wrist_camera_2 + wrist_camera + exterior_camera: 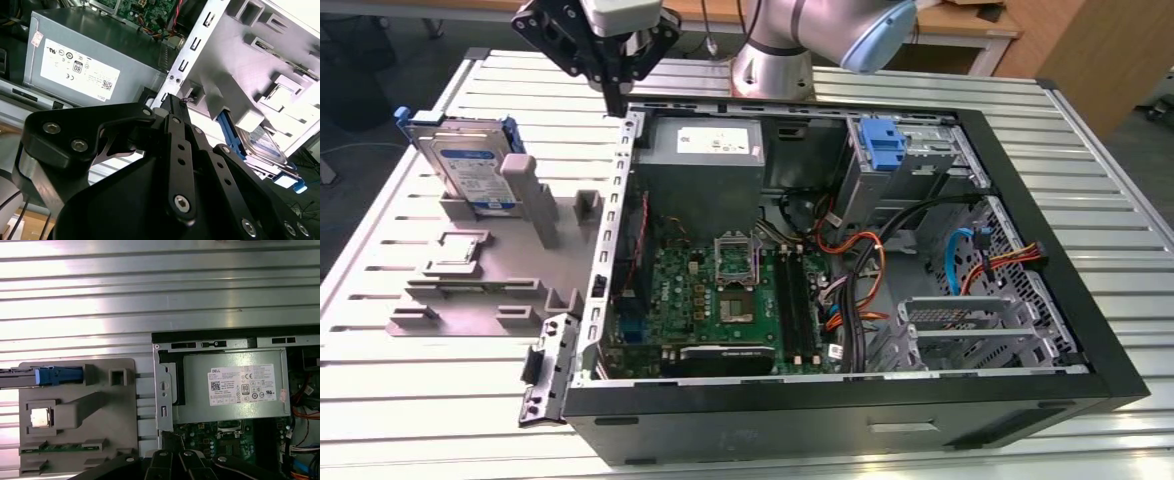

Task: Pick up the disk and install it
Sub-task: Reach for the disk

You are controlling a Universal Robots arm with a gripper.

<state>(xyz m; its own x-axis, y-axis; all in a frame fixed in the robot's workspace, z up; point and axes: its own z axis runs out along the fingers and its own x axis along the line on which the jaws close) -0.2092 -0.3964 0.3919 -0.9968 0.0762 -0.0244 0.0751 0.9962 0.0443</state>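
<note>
Over the steel case rim [624, 180], black gripper [615, 98], seemingly pinched together; flat blue-framed disk [464, 168] apart.

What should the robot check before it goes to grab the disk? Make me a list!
1. Is the disk easy to reach? ok: it stands upright in the grey holder.
2. Is the gripper empty? ok: it holds nothing.
3. Is the gripper open? not ok: it is shut.
4. Is the gripper over the disk? not ok: it hangs by a corner of the computer case, near the power supply.
5. Is the computer case open? ok: its inside shows.
6. Is there room in the drive bay? cannot tell: a blue bracket sits there.
</note>
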